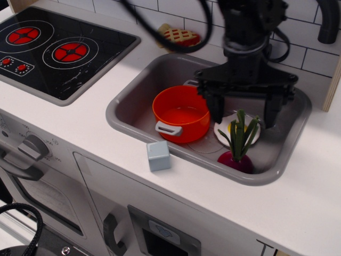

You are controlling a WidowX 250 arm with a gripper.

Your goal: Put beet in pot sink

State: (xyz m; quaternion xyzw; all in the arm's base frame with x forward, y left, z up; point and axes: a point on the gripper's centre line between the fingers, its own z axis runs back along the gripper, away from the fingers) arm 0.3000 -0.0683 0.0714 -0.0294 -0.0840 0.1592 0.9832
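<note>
The beet [237, 158] stands upright in the front right of the grey sink [125, 101], magenta bulb down, green leaves up. The orange pot [181, 113] with grey handles sits in the sink's left half, empty. My black gripper [244, 116] hangs open above the beet's leaves, one finger [216, 109] to their left by the pot's rim and the other finger [270, 113] to their right. It holds nothing.
A fried egg [228, 129] lies behind the beet under the gripper. A grey-blue cube [158, 156] sits on the counter at the sink's front rim. A black stovetop [53, 50] lies left. A black faucet [330, 21] and a pie slice [180, 36] stand behind the sink.
</note>
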